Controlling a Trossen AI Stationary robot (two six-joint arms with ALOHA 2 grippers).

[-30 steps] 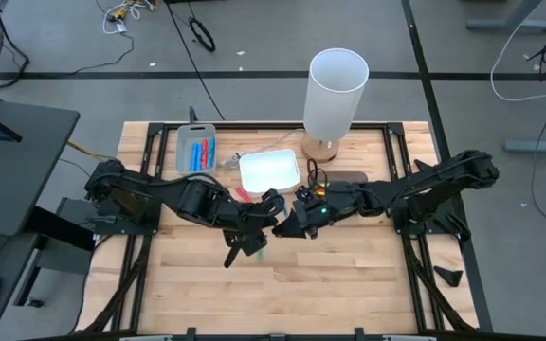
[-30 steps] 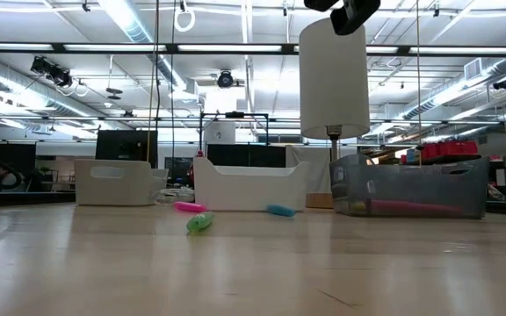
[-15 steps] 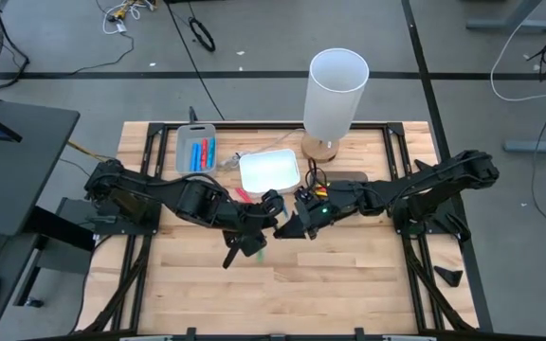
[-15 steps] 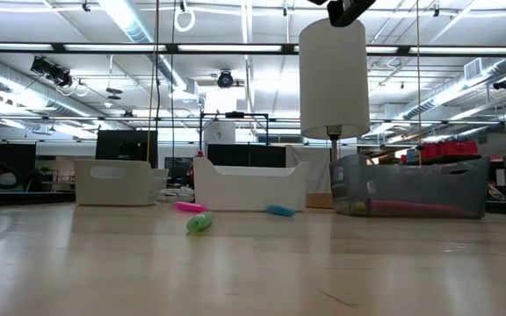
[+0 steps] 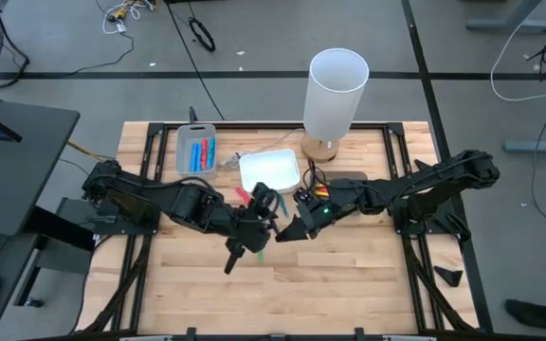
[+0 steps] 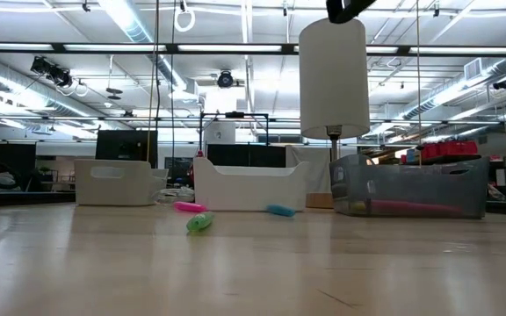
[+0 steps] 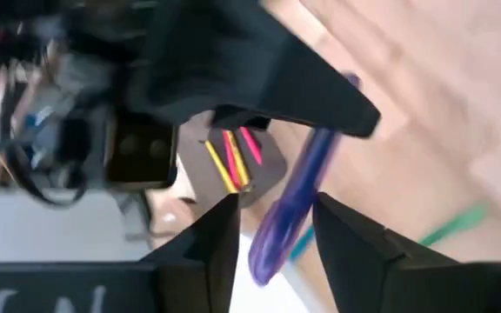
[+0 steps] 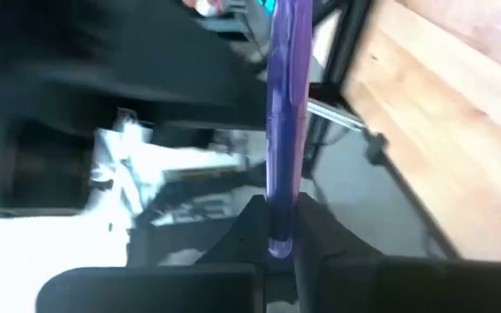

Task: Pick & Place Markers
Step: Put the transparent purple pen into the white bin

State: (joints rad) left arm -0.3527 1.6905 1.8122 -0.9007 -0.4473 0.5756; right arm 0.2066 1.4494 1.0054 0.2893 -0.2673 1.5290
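Observation:
A purple marker (image 8: 285, 104) hangs above the middle of the table, and my right gripper (image 8: 281, 217) is shut on it. My left gripper (image 7: 277, 202) is open. Its fingers stand on either side of the marker's other end (image 7: 272, 239), with a gap on each side. In the high view the two grippers meet nose to nose, the left gripper (image 5: 263, 201) and the right gripper (image 5: 287, 230). A green marker (image 6: 199, 222) lies on the table under them. A pink marker (image 6: 187, 207) and a blue marker (image 6: 279, 211) lie farther back. My right gripper pinches one end of the purple marker (image 8: 282, 228) between its two fingers. It comes roughly level from the table's right side. The marker runs straight on from the fingertips toward my left gripper, lifted clear of the table.
A grey tray (image 5: 197, 152) with red and blue markers stands at the far left. Beside it is a white tray (image 5: 269, 170). A dark tray (image 7: 233, 161) holds yellow and pink markers. A white lamp (image 5: 335, 95) stands at the far edge. The near half of the table is bare wood.
My left gripper has rolled about its own axis while staying where it was. My right gripper has kept its place against it. The markers on the table have not moved.

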